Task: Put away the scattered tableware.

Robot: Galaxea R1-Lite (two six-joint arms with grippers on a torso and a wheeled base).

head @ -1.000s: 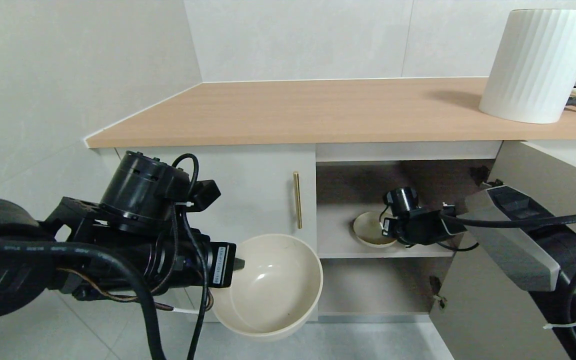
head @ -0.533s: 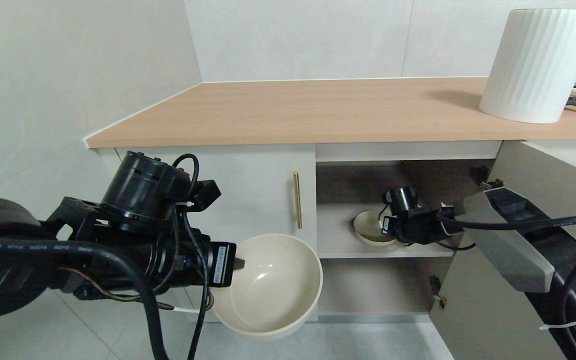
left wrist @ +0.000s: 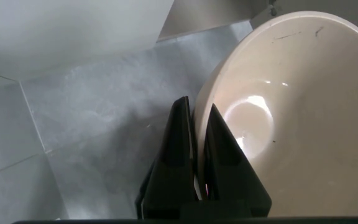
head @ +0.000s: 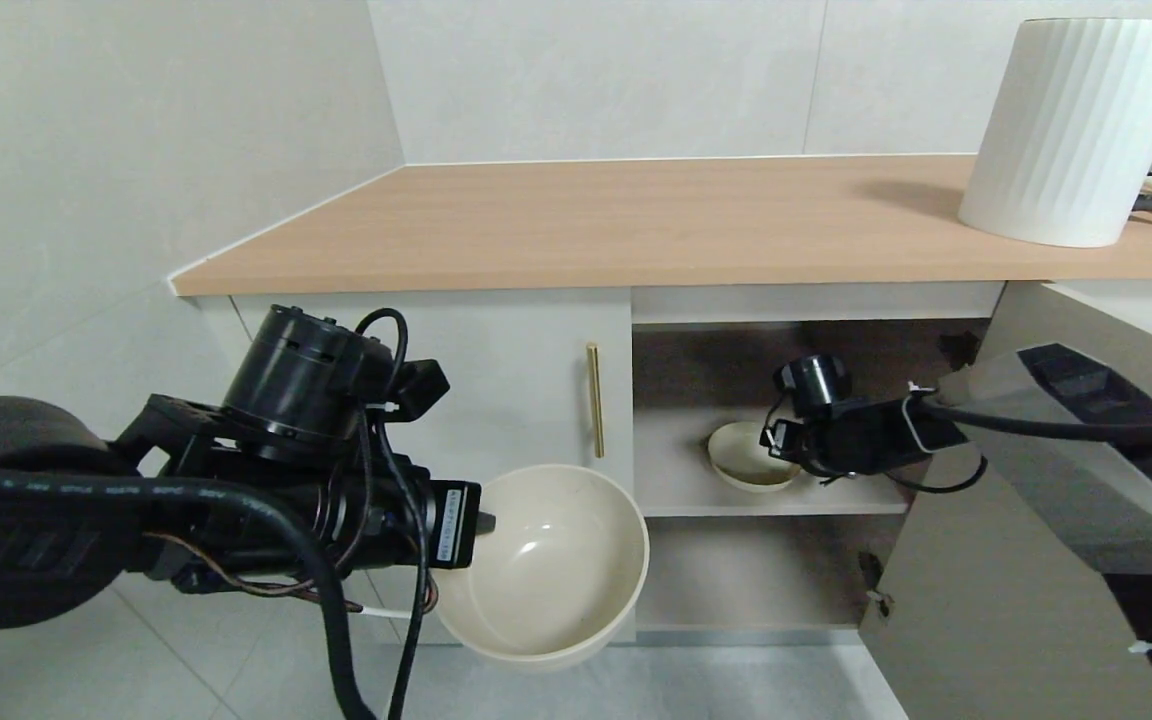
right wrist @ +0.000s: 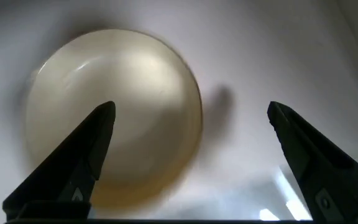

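A large cream bowl (head: 551,565) hangs tilted in front of the shut cabinet door, above the floor. My left gripper (head: 481,522) is shut on its rim; in the left wrist view the two fingers (left wrist: 182,143) pinch the rim of the bowl (left wrist: 291,118). A small cream dish (head: 746,458) lies on the shelf inside the open cabinet compartment. My right gripper (head: 771,440) is inside that compartment just above the dish, open. In the right wrist view the dish (right wrist: 114,112) lies below and between the spread fingers (right wrist: 82,162), free of them.
A gold handle (head: 594,400) runs down the shut left door. The right cabinet door (head: 996,560) stands swung open beside my right arm. On the wooden countertop (head: 586,220) a white ribbed cylinder (head: 1081,130) stands at the right, with utensils behind it.
My right gripper has let go of the small dish and risen slightly, drawing back from it. My left arm with the large bowl has barely moved.
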